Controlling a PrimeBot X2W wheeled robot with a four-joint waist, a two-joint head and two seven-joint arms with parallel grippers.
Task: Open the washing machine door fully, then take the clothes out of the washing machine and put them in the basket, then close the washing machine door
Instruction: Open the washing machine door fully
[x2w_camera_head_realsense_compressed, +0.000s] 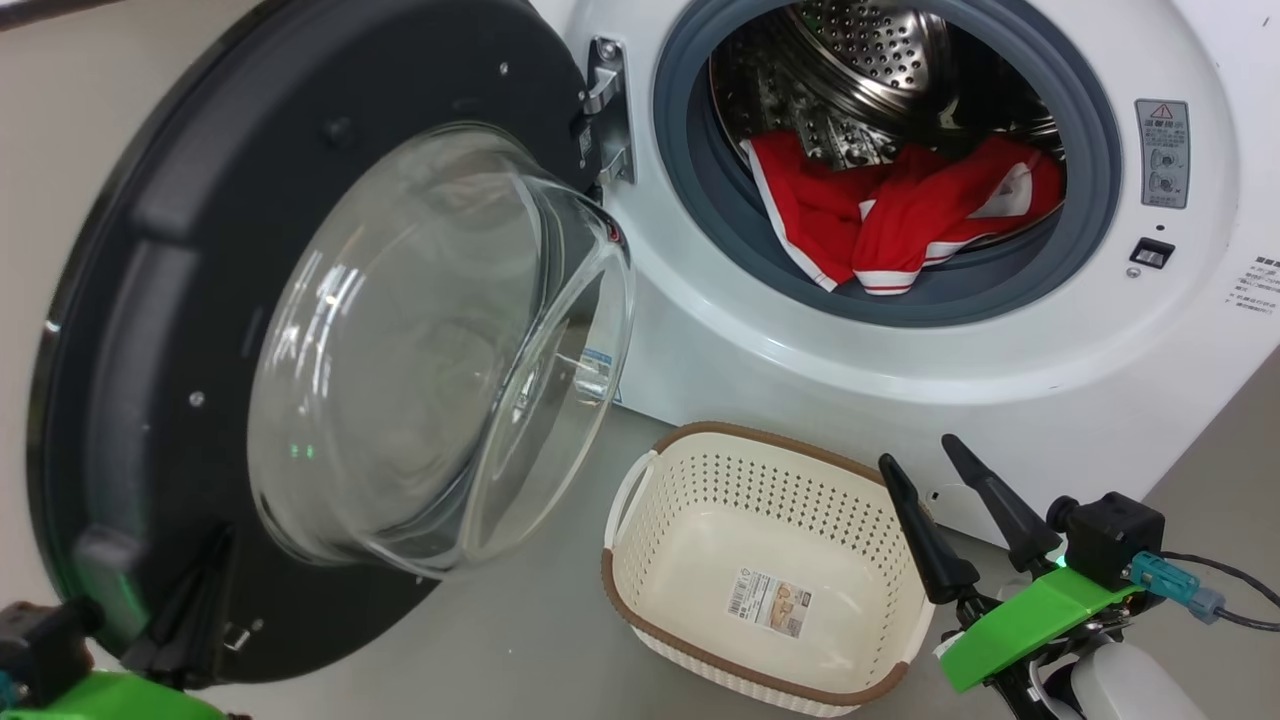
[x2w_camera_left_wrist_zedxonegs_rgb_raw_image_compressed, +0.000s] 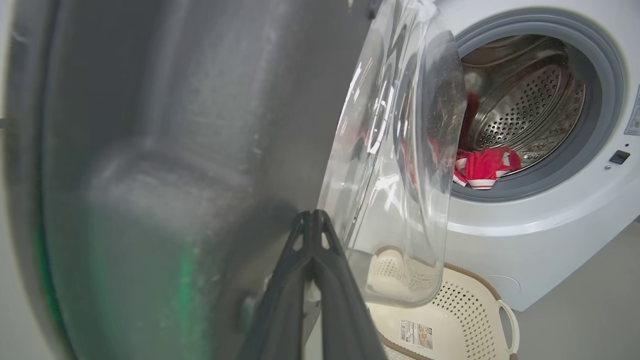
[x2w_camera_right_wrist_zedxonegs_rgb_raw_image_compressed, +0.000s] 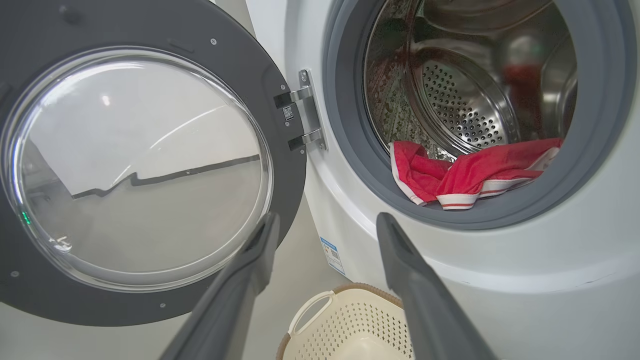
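Left pincer (x2w_camera_left_wrist_zedxonegs_rgb_raw_image_compressed: 312, 220) pinched shut low against the open washing machine door (x2w_camera_head_realsense_compressed: 150, 300); right pincer (x2w_camera_head_realsense_compressed: 917, 452) spread wide, gripping nothing.
Standing out to the left of the washing machine (x2w_camera_head_realsense_compressed: 800, 350), the door shows its inner face and bulging glass bowl (x2w_camera_head_realsense_compressed: 440, 340); whether the left fingers touch it cannot be told. Red clothes (x2w_camera_head_realsense_compressed: 900, 220) lie at the front of the steel drum (x2w_camera_head_realsense_compressed: 870, 50), spilling onto the lower grey rubber ring (x2w_camera_head_realsense_compressed: 700, 200). On the floor (x2w_camera_head_realsense_compressed: 520, 620) below the opening stands the basket (x2w_camera_head_realsense_compressed: 760, 490), paper label (x2w_camera_head_realsense_compressed: 768, 603) showing, the right pincer just beside its right rim.
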